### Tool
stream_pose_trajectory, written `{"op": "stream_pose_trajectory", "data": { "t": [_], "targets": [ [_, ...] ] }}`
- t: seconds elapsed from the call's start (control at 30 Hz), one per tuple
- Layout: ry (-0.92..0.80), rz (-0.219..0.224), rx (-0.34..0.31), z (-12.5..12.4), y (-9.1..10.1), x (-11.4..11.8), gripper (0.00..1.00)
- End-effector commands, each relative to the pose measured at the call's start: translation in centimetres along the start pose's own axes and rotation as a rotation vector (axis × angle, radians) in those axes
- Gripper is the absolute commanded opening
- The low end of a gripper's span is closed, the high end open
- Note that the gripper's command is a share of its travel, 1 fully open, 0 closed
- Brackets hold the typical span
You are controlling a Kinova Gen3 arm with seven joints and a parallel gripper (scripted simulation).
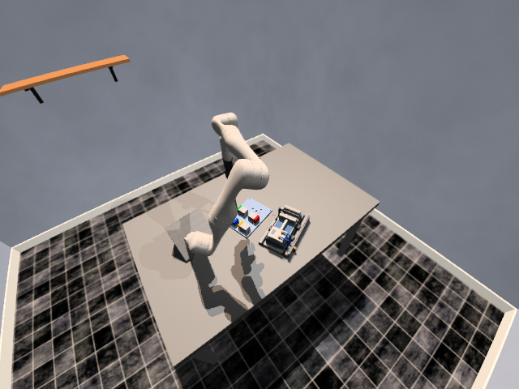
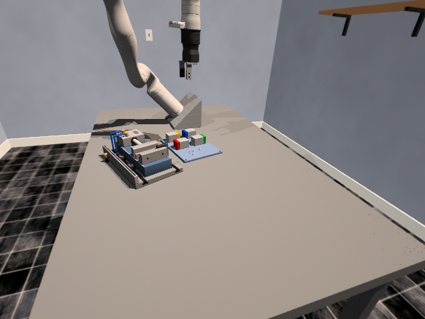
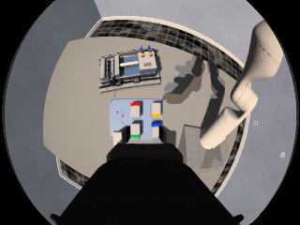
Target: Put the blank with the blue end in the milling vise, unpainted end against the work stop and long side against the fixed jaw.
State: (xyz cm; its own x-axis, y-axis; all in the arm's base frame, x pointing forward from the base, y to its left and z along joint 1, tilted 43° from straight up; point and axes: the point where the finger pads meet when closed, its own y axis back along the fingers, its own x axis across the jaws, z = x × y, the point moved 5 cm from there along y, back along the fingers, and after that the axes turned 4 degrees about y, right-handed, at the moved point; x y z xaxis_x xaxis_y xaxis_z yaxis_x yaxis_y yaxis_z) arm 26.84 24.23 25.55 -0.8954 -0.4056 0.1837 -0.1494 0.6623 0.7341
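I am hanging high above the table (image 2: 240,212), and my gripper (image 2: 185,72) is pointing straight down with the fingers spread wide and nothing between them. I judge that I am at the very first step: the approach to the blank with the blue end (image 2: 188,133), which nobody has lifted yet.

This blank is lying on the light blue plate (image 2: 209,152), in the back row as the exterior view shows it, between the blank with the yellow end (image 2: 172,135) and the blank with the green end (image 2: 198,139). The blank with the red end (image 2: 180,143) is lying just in front of it. It is a short grey block, and only one end face is painted blue. In the wrist view it is lying close to my dark fingers, at the edge of them.

The next move, I think, is asking me to come down over this block and close on its long sides without pushing the neighbours, because they are near. The milling vise (image 2: 142,156) is standing just beside the plate, and its gap looks free.
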Motion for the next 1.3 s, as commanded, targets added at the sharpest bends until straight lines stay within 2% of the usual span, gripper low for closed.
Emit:
{"op": "stream_pose_trajectory", "data": {
  "t": [0.0, 0.27, 0.77, 0.87, 1.27],
  "targets": [
    [0.000, -0.002, -0.001, 0.0, 0.1, 0.0, 1.00],
    [0.000, -0.002, -0.001, -0.1, 0.0, 0.0, 1.00],
    [0.000, -0.002, -0.001, 5.5, 0.1, -2.3, 1.00],
    [-0.009, -0.007, -0.007, 5.1, 0.3, -2.3, 1.00],
    [-0.002, -0.002, -0.002, 8.4, 0.0, -3.5, 1.00]
  ]
}}
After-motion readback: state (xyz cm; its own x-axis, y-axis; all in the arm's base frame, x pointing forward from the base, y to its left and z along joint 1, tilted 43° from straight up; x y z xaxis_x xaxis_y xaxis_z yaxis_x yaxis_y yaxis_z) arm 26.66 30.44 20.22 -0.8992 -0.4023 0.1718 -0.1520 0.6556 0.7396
